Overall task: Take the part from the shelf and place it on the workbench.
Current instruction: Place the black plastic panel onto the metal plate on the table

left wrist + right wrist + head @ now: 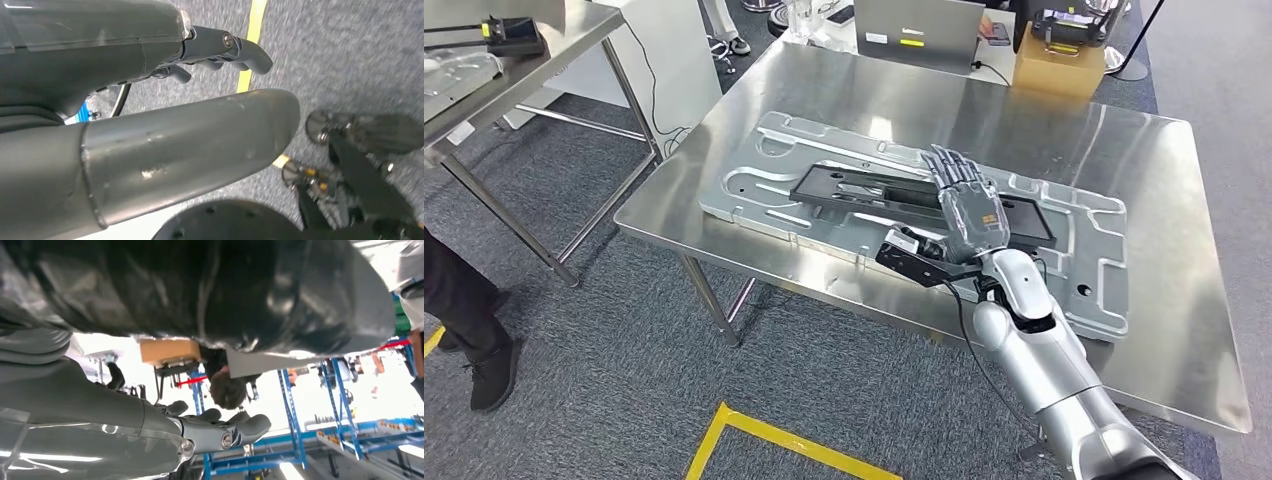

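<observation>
— Now, what's the head view giving us? — Right hand (969,205) tilted upward, fingers (946,165) straight, held above the metal part (824,160) lying on the workbench (1064,130). — And the left hand (150,125)? — Hanging over carpet (350,50), fingers curled, empty.

Head view: set high on the robot, facing forward and down over the steel workbench (1124,330) at middle range, the right arm rising from the lower edge. Left wrist view: close behind the left hand (190,135), facing down at grey carpet and yellow floor tape (252,40). Right wrist view: turned over, just behind the right hand (220,432), looking out and up across the room; it shares with the head view the cardboard box (167,351) at the bench's far edge.
</observation>
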Available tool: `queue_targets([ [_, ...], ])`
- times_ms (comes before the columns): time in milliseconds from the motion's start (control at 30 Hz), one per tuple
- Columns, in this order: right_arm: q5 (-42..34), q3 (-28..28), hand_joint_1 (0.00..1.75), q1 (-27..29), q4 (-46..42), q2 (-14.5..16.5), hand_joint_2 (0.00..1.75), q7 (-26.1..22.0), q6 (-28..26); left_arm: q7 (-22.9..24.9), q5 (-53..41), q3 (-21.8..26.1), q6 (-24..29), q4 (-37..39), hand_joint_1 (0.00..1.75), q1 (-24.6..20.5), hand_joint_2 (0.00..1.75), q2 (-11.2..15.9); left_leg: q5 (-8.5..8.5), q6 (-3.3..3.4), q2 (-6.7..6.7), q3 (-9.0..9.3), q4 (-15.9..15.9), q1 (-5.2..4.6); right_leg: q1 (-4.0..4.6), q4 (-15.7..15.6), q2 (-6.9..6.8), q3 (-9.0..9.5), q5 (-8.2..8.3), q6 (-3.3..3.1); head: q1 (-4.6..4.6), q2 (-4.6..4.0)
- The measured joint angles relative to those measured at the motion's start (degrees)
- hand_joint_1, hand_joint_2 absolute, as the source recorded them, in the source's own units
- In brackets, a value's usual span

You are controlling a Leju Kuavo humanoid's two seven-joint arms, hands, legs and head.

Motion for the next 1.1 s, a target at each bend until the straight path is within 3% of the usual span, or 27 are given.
queue_targets([
  [67, -0.26, 0.13, 0.00, 0.21, -0.66, -0.43, 0.00, -0.13, -0.01, 0.13, -0.12, 0.01, -0.07, 0.00, 0.00, 0.12, 0.00, 0.04, -4.36, -0.61, -0.12, -1.59, 4.27, 0.21, -0.29, -0.48, -0.07, -0.98, 1.34, -0.69, -0.03, 0.00],
  [133, -0.43, 0.22, 0.00, 0.56, -1.14, -0.81, 0.00, -0.22, -0.02, 0.19, -0.29, 0.01, -0.10, 0.00, 0.00, 0.16, 0.00, 0.08, -9.55, -1.20, -0.15, -3.50, 11.60, 0.45, -0.24, -0.46, -0.02, -2.37, 2.39, -0.91, -0.05, 0.00],
  [167, -0.48, 0.23, 0.00, 0.79, -1.28, -1.00, 0.00, -0.26, -0.03, 0.19, -0.38, 0.01, -0.10, 0.00, 0.00, 0.13, 0.00, 0.10, -10.61, -1.45, -0.15, -3.80, 14.39, 0.60, -0.23, -0.39, -0.01, -3.07, 2.89, -0.83, -0.04, 0.00],
  [200, -0.54, 0.25, 0.00, 1.00, -1.41, -1.19, 0.00, -0.29, -0.04, 0.18, -0.46, 0.01, -0.10, 0.00, 0.00, 0.11, 0.00, 0.11, -10.50, -1.67, -0.15, -3.26, 15.52, 0.77, -0.25, -0.27, -0.01, -3.78, 3.36, -0.70, -0.04, 0.00],
  [233, -0.58, 0.25, 0.00, 1.16, -1.53, -1.38, 0.00, -0.31, -0.05, 0.18, -0.51, 0.01, -0.11, 0.00, 0.00, 0.09, 0.00, 0.12, -9.41, -1.85, -0.14, -1.67, 14.55, 0.96, -0.32, -0.07, -0.01, -4.49, 3.79, -0.49, -0.04, 0.00],
  [267, -0.62, 0.26, 0.00, 1.25, -1.72, -1.54, 0.00, -0.32, -0.05, 0.16, -0.57, 0.01, -0.12, 0.00, 0.00, 0.07, 0.00, 0.13, -8.01, -1.98, -0.14, 0.89, 11.63, 1.17, -0.41, 0.20, 0.02, -5.16, 4.15, -0.23, -0.05, 0.00],
  [333, -0.72, 0.26, 0.00, 1.29, -2.28, -1.90, 0.00, -0.32, -0.05, 0.08, -0.78, 0.01, -0.14, 0.00, 0.00, -0.08, 0.00, 0.13, -7.26, -1.94, -0.43, 6.50, 3.81, 1.30, -0.49, 0.87, 0.08, -6.26, 4.71, 0.41, -0.04, 0.00],
  [400, -0.84, 0.26, 0.00, 1.32, -2.87, -2.29, 0.00, -0.32, -0.05, -0.01, -1.04, 0.01, -0.15, 0.00, 0.00, -0.23, 0.00, 0.13, -7.91, -1.27, -0.82, 8.88, -0.32, 0.97, -0.44, 1.07, 0.12, -6.78, 5.45, 1.23, 0.01, 0.00],
  [467, -1.00, 0.26, 0.00, 1.60, -3.19, -2.71, 0.00, -0.31, -0.03, -0.03, -1.21, -0.01, -0.13, 0.00, 0.00, -0.25, 0.00, 0.13, -7.20, -0.05, -0.81, 8.44, -0.85, 0.69, -0.58, 0.86, 0.15, -6.95, 6.21, 2.12, 0.04, 0.00],
  [500, -1.06, 0.26, 0.00, 1.89, -3.32, -2.99, 0.00, -0.31, -0.01, -0.03, -1.26, -0.01, -0.12, 0.00, 0.00, -0.27, 0.00, 0.13, -6.66, 0.61, -0.67, 8.09, -1.04, 0.64, -0.71, 1.14, 0.15, -7.24, 5.74, 2.40, 0.04, 0.00],
  [567, -1.14, 0.26, 0.00, 2.53, -3.60, -3.66, 0.00, -0.30, 0.07, -0.03, -1.40, -0.01, -0.09, 0.00, 0.00, -0.27, 0.00, 0.13, -5.30, 1.90, -0.40, 6.92, -1.41, 0.62, -0.87, 4.81, 0.12, -8.82, 1.60, 2.56, 0.06, 0.00],
  [633, -1.29, 0.26, 0.00, 2.93, -3.81, -4.16, 0.00, -0.25, 0.17, -0.01, -1.60, 0.01, -0.05, 0.00, 0.00, -0.20, 0.00, 0.13, -3.97, 2.52, -0.22, 5.22, -1.36, 0.22, -0.68, 12.19, 0.12, -11.16, -4.03, 2.43, 0.07, 0.00],
  [667, -1.41, 0.26, 0.00, 3.19, -3.92, -4.32, 0.00, -0.20, 0.25, 0.04, -1.71, 0.01, -0.04, 0.00, 0.00, -0.15, 0.00, 0.13, -3.34, 2.63, -0.15, 4.30, -1.29, -0.02, -0.52, 15.40, 0.13, -11.75, -5.46, 2.33, 0.07, 0.00],
  [700, -1.55, 0.26, 0.00, 3.55, -4.04, -4.47, 0.00, -0.12, 0.33, 0.10, -1.79, 0.01, -0.03, 0.00, 0.00, -0.12, 0.00, 0.13, -2.74, 2.71, -0.09, 3.43, -1.20, -0.24, -0.30, 17.08, 0.13, -11.50, -5.61, 2.15, 0.07, 0.00],
  [733, -1.69, 0.26, 0.00, 3.98, -4.21, -4.62, 0.00, -0.03, 0.40, 0.18, -1.84, 0.01, -0.02, 0.00, 0.00, -0.13, 0.00, 0.13, -2.21, 2.75, -0.05, 2.61, -1.07, -0.41, -0.03, 16.85, 0.13, -10.22, -4.68, 1.87, 0.07, 0.00],
  [767, -1.81, 0.27, 0.00, 4.38, -4.48, -4.77, 0.00, 0.07, 0.47, 0.24, -1.87, 0.01, -0.02, 0.00, 0.00, -0.14, 0.00, 0.11, -1.72, 2.74, -0.04, 1.88, -0.91, -0.53, 0.31, 14.47, 0.13, -7.79, -3.21, 1.47, 0.07, 0.00],
  [833, -1.89, 0.27, 0.00, 4.83, -5.39, -5.09, 0.00, 0.37, 0.76, 0.25, -1.81, 0.02, 0.05, 0.00, 0.00, -0.16, 0.00, -0.15, -0.86, 2.56, 0.03, 0.87, -0.62, -0.72, 1.21, 6.26, -0.05, -1.36, -1.82, 0.24, 0.05, 0.00],
  [900, -2.00, 0.26, 0.00, 5.49, -6.79, -5.75, 0.87, 0.64, 1.17, 0.11, -1.69, 0.09, 0.21, 0.00, 0.00, -0.17, 0.00, -0.46, 0.12, 2.14, 0.16, 0.46, -0.64, -0.77, 1.85, 0.29, -0.37, 2.51, -2.35, -0.68, 0.03, 0.00],
  [967, -2.27, 0.26, 0.00, 6.97, -8.06, -6.65, 1.75, 0.73, 1.42, -0.03, -1.63, 0.19, 0.35, 0.00, 0.00, -0.11, 0.00, -0.55, 1.19, 1.57, 0.20, 0.32, -1.02, -0.73, 1.92, -1.21, -0.54, 2.77, -1.85, -1.12, 0.02, 0.00],
  [1000, -2.37, 0.26, 0.00, 7.83, -8.57, -7.01, 1.75, 0.75, 1.52, -0.03, -1.58, 0.24, 0.43, 0.00, 0.00, -0.08, 0.00, -0.55, 0.98, 1.27, 0.11, 0.09, -0.89, -0.67, 1.81, -1.61, -0.60, 2.53, -1.10, -1.34, 0.04, 0.00],
  [1033, -2.46, 0.26, 0.00, 8.79, -9.14, -7.33, 1.75, 0.83, 1.67, 0.05, -1.54, 0.29, 0.52, 0.00, 0.00, 0.00, 0.00, -0.55, -0.32, 0.92, -0.01, -0.36, -0.02, -0.62, 1.61, -1.98, -0.64, 2.11, -0.22, -1.61, -0.01, 0.00],
  [1100, -2.72, 0.26, 0.00, 11.06, -10.58, -8.03, 1.75, 1.08, 2.12, 0.35, -1.48, 0.40, 0.94, 0.00, 0.00, 0.20, 0.00, -0.57, -5.86, 0.23, -0.22, -1.84, 4.90, -0.31, 1.32, -2.39, -0.69, 0.74, 1.42, -1.83, -0.06, 0.00],
])
